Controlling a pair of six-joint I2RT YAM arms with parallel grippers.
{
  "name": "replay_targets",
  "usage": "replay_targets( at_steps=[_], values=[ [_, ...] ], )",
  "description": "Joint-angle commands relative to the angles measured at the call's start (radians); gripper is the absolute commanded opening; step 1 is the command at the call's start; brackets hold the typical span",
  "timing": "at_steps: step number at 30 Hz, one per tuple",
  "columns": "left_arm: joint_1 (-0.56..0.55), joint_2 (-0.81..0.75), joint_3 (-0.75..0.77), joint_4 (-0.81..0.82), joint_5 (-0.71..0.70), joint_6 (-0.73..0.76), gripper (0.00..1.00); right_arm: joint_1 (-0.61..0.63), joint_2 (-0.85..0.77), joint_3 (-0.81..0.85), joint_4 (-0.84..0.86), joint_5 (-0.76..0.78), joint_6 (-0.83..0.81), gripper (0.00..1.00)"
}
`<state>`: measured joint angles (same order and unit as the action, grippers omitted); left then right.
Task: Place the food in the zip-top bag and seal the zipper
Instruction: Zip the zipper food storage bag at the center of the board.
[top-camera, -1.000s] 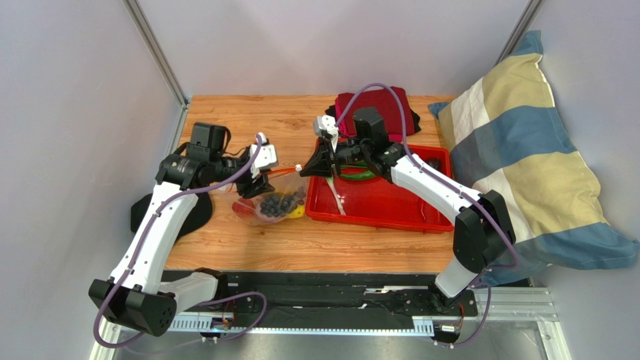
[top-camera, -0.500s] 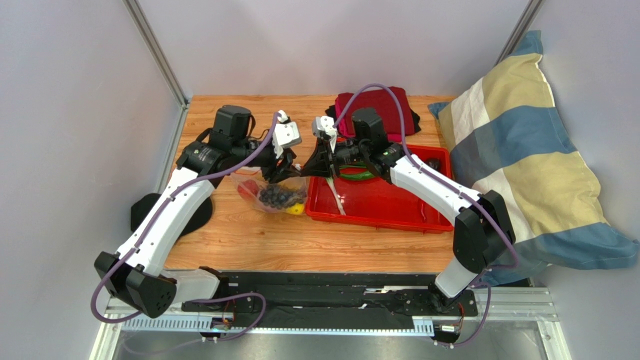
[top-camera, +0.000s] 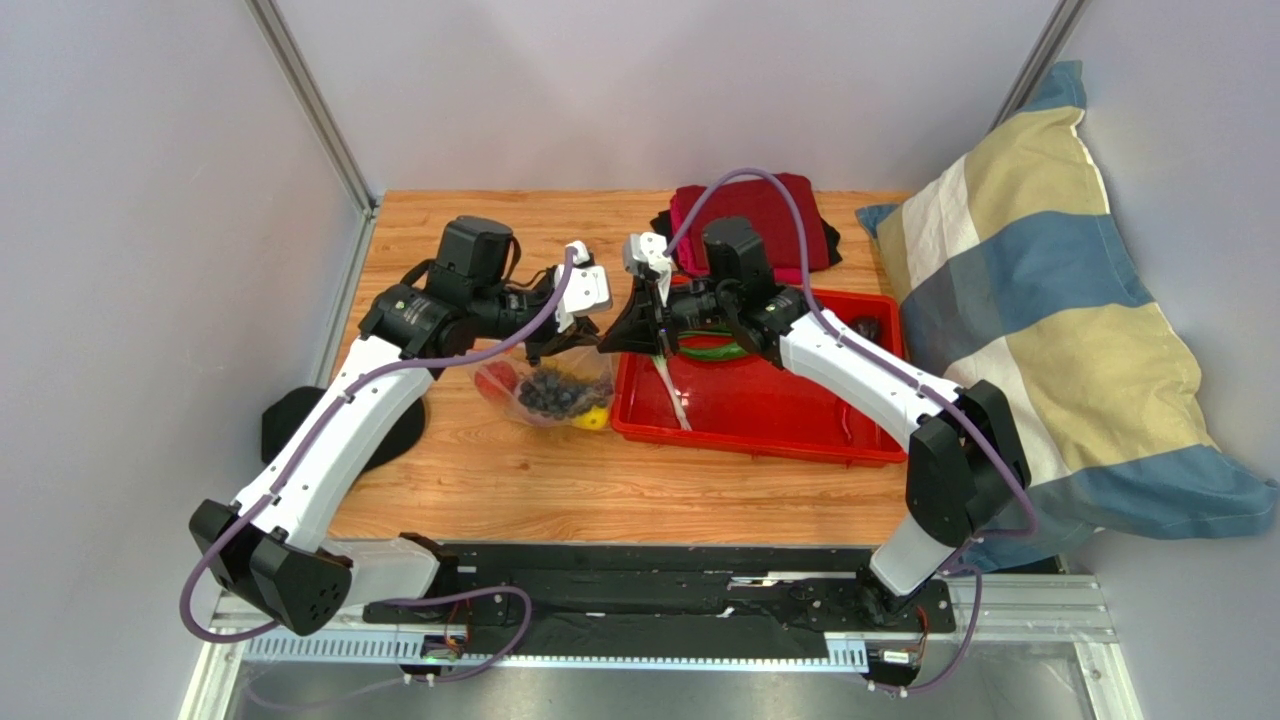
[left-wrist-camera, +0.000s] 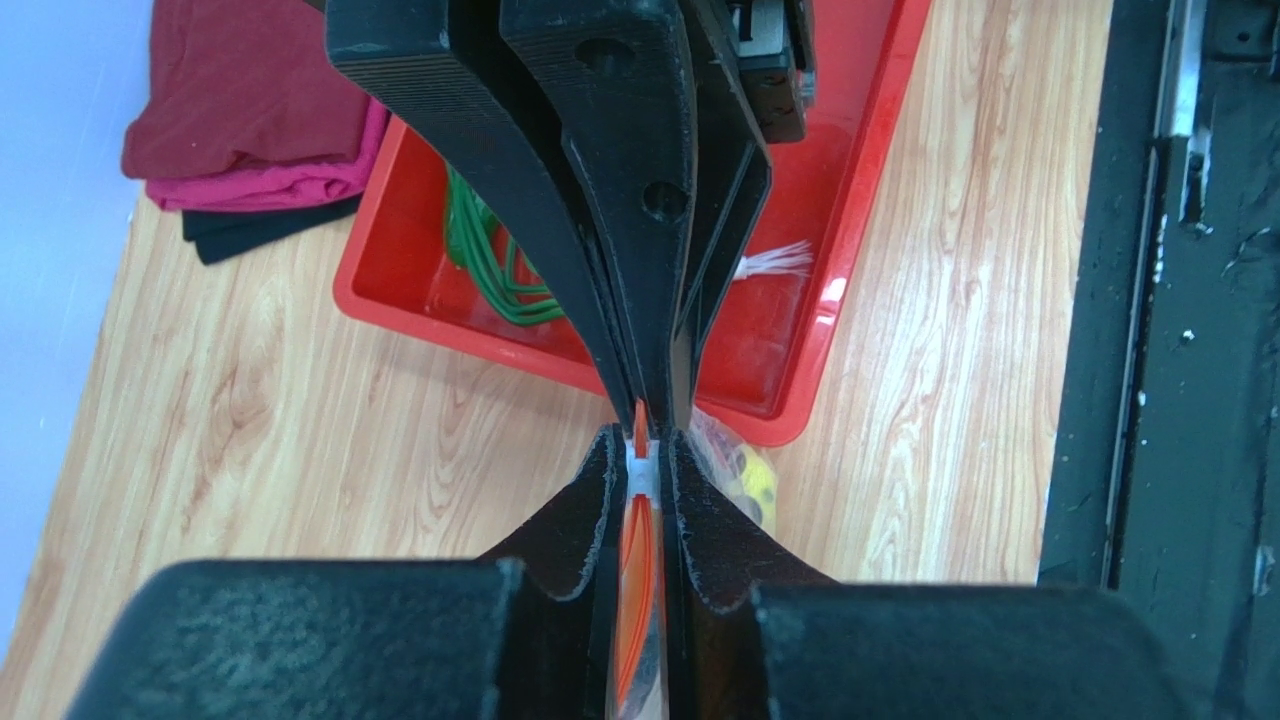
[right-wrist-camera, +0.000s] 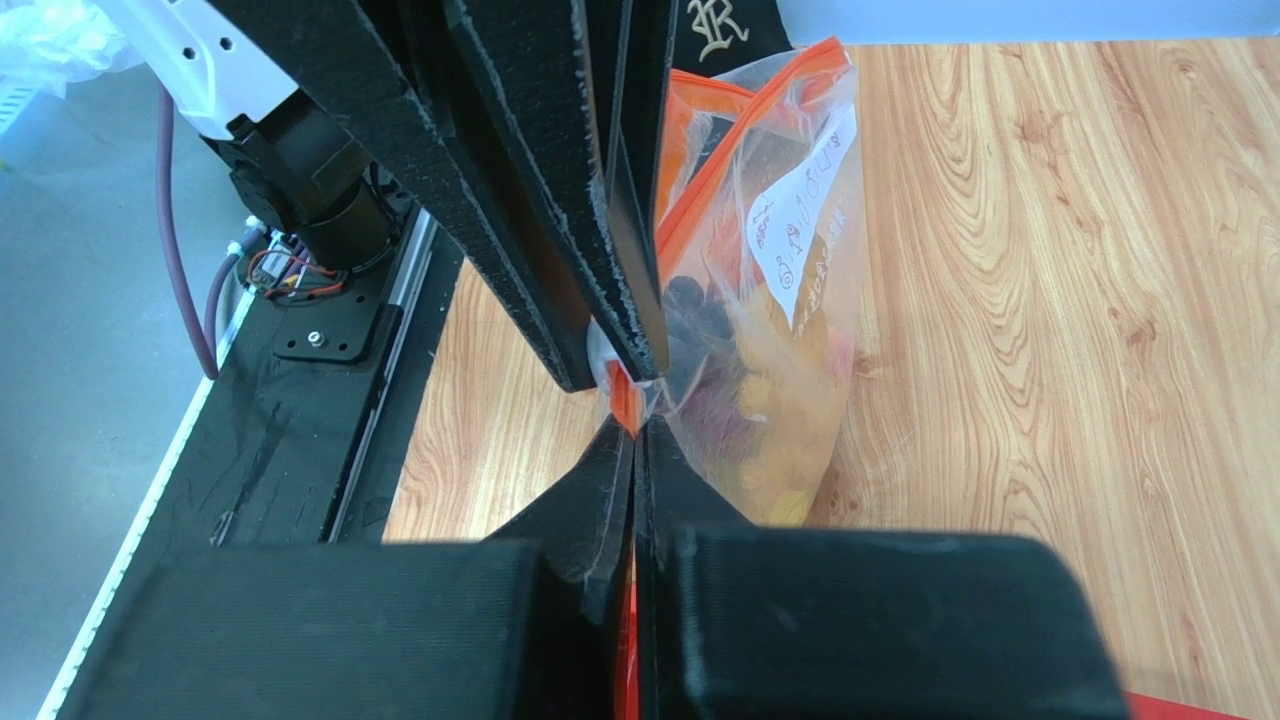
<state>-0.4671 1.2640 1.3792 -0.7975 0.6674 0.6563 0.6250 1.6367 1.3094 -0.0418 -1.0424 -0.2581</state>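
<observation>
1. The left tool (left-wrist-camera: 643, 477) is seen closed down to a thin slit, and the orange-red zipper (left-wrist-camera: 640, 563) is pinched between its fingers.
2. The right tool (right-wrist-camera: 633, 438) is likewise closed almost fully, and a small end of the same strip is gripped at its tips.
3. The two tools are brought tip to tip above the tabletop (top-camera: 496, 480), just beside the left wall of the red tray (top-camera: 751, 438).
4. The zip-top bag (top-camera: 526, 405) is hung by its mouth edge below the tools. Whether its bottom is touching the wood cannot be told.
5. The food is contained in the bag: a dark grape bunch (top-camera: 559, 393), a yellow piece (top-camera: 595, 419) and a red piece (top-camera: 492, 378) are seen through the plastic.
6. A white printed label (right-wrist-camera: 796, 210) is shown on the bag's side in the right wrist view.
7. A green onion (left-wrist-camera: 484, 270) is seen lying in the tray.
8. A folded dark red cloth (top-camera: 751, 203) is placed behind the tray, and a striped pillow (top-camera: 1037, 300) is propped at the right edge of the tabletop.
</observation>
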Motion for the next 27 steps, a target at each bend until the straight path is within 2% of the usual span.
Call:
replay_targets(
  at_steps=[1,10,18,27],
  values=[
    [0.047,-0.031,-0.016,-0.075,-0.038,0.078,0.10,-0.010,-0.048,-0.001,0.068,0.016,0.008,0.00],
    [0.156,-0.071,-0.005,-0.152,-0.049,0.157,0.07,-0.039,-0.054,-0.007,0.069,0.019,0.017,0.00],
    [0.255,-0.095,-0.008,-0.229,-0.084,0.238,0.00,-0.057,-0.067,-0.021,0.046,0.033,-0.020,0.00],
    [0.346,-0.130,-0.017,-0.308,-0.092,0.308,0.00,-0.088,-0.069,-0.033,0.011,0.047,-0.050,0.00]
  ],
)
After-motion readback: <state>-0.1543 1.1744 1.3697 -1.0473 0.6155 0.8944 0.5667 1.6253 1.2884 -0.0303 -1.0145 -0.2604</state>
